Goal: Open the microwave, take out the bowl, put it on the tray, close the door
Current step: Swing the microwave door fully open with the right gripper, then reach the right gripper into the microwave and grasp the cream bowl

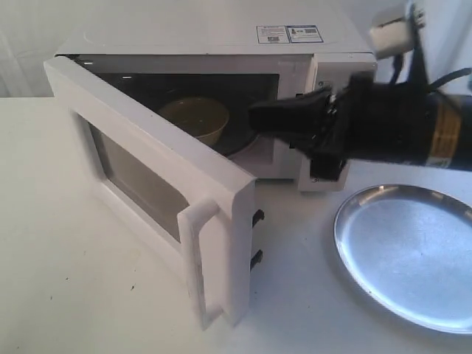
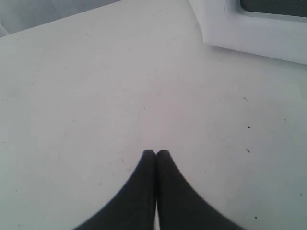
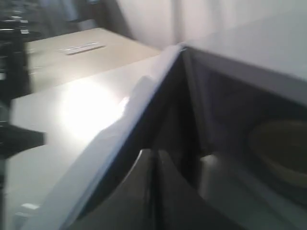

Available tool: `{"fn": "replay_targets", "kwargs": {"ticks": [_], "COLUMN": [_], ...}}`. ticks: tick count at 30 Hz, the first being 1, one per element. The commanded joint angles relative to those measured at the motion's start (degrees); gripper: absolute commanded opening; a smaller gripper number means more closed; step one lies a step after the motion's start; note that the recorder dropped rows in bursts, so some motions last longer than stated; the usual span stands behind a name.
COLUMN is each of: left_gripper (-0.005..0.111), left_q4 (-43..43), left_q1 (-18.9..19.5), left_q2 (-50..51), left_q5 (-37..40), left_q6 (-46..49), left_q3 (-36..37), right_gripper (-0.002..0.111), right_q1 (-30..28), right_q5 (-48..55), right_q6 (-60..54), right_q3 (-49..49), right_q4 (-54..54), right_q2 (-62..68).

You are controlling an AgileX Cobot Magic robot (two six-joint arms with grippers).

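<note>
The white microwave [image 1: 221, 37] stands at the back with its door [image 1: 147, 184] swung partly open toward the front middle. Inside the dark cavity sits the cream bowl [image 1: 198, 118], blurred as the bowl [image 3: 280, 143] in the right wrist view. My right gripper [image 1: 258, 118] is shut and empty, its black tips at the cavity mouth, just right of the bowl. The same gripper [image 3: 154, 154] points between door edge and cavity. The silver tray [image 1: 409, 254] lies at the front right. My left gripper [image 2: 156, 153] is shut over bare table, away from the microwave.
The door's white bar handle [image 1: 198, 258] juts toward the front edge. Two black latch hooks [image 1: 257, 237] stick out of the door's edge. A corner of the microwave door [image 2: 249, 28] shows in the left wrist view. White table [image 1: 59, 280] lies left of the door.
</note>
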Motion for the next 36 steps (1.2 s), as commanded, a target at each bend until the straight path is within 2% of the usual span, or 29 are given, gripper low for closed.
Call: {"fn": "replay_targets", "kwargs": {"ticks": [1, 3, 6, 9, 10, 12, 13, 15, 17, 18, 20, 21, 25, 28, 36], "left_gripper": [0.0, 0.0, 0.0, 0.0, 0.0, 0.0, 0.0, 0.0, 0.0, 0.0, 0.0, 0.0, 0.0, 0.0, 0.0], "left_q4": [-0.44, -0.44, -0.44, -0.44, -0.44, -0.44, -0.44, -0.44, -0.44, -0.44, -0.44, -0.44, -0.44, -0.44, -0.44], "left_q1": [-0.32, -0.32, -0.32, -0.32, -0.32, -0.32, -0.32, -0.32, -0.32, -0.32, -0.32, -0.32, -0.32, -0.32, -0.32], "left_q2": [-0.12, -0.12, -0.12, -0.12, -0.12, -0.12, -0.12, -0.12, -0.12, -0.12, -0.12, -0.12, -0.12, -0.12, -0.12], "left_q5": [0.14, 0.14, 0.14, 0.14, 0.14, 0.14, 0.14, 0.14, 0.14, 0.14, 0.14, 0.14, 0.14, 0.14, 0.14], "left_q6": [-0.16, -0.16, -0.16, -0.16, -0.16, -0.16, -0.16, -0.16, -0.16, -0.16, -0.16, -0.16, -0.16, -0.16, -0.16], "left_q3": [-0.14, -0.14, -0.14, -0.14, -0.14, -0.14, -0.14, -0.14, -0.14, -0.14, -0.14, -0.14, -0.14, -0.14, -0.14], "right_gripper": [0.0, 0.0, 0.0, 0.0, 0.0, 0.0, 0.002, 0.011, 0.022, 0.029, 0.038, 0.042, 0.056, 0.062, 0.063], "right_q1": [6.6, 9.76, 10.53, 10.62, 10.73, 13.09, 14.2, 16.92, 19.09, 19.38, 19.38, 19.38, 19.38, 19.38, 19.38], "right_q5": [-9.27, -9.27, -9.27, -9.02, -4.92, 12.4, 14.86, 18.03, 21.51, 21.45, 18.72, 18.01, 19.08, 24.77, 35.63], "right_q6": [0.3, -0.92, -7.14, -11.56, -11.57, -16.67, -19.33, -28.96, -44.58, -51.59, -58.14, -59.96, -61.23, -61.33, -61.33], "right_q3": [0.06, -0.04, -0.49, -0.49, -0.49, -0.49, -0.49, -0.49, -0.69, -1.67, -4.79, -6.38, -14.15, -21.66, -37.04], "right_q4": [-1.1, -1.62, -1.33, 3.49, 5.16, 9.11, 9.11, 12.22, 24.1, 33.3, 42.7, 43.94, 43.94, 44.98, 44.98], "right_q2": [6.0, 5.7, 2.65, -0.56, -0.6, 0.84, 1.83, 4.88, 9.55, 12.72, 19.03, 21.36, 30.21, 35.26, 45.35]}}
